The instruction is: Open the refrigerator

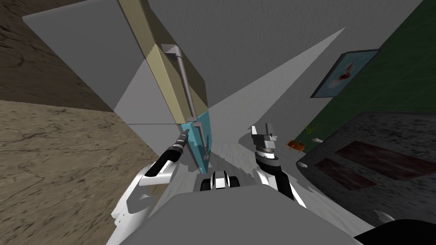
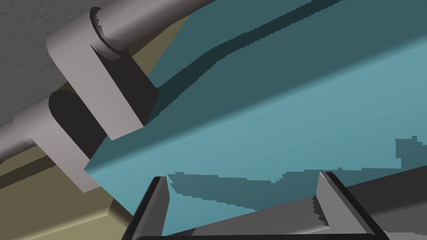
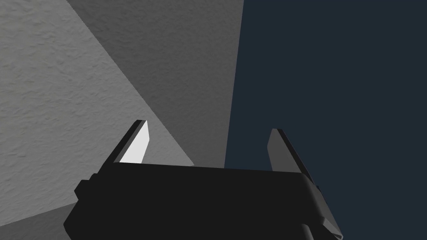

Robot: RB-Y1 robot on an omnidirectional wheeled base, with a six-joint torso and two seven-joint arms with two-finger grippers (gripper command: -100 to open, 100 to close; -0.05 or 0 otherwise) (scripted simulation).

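Grey walls flank the refrigerator (image 1: pixel 140 93); left gripper (image 2: pixel 244 179), fingers apart, faces its teal lower door (image 2: pixel 271 125) near the handles (image 2: pixel 83 71); right gripper (image 3: pixel 208 129) fingers also stand apart.

- Our left gripper (image 2: pixel 242 196) has its two fingers (image 2: pixel 160 204) spread wide apart.
- Between and beyond them lies the flat face of a teal door (image 2: pixel 271 125). The fingers' jagged shadows fall on it close to the tips.
- At the teal door's corner sits a grey handle bracket (image 2: pixel 94 87) carrying a round grey bar (image 2: pixel 158 14).
- Just beside it, a second grey bracket (image 2: pixel 54 150) with its own bar (image 2: pixel 12 139) is mounted on an olive panel (image 2: pixel 46 200).
- A rough grey wall (image 2: pixel 25 33) shows behind the brackets.
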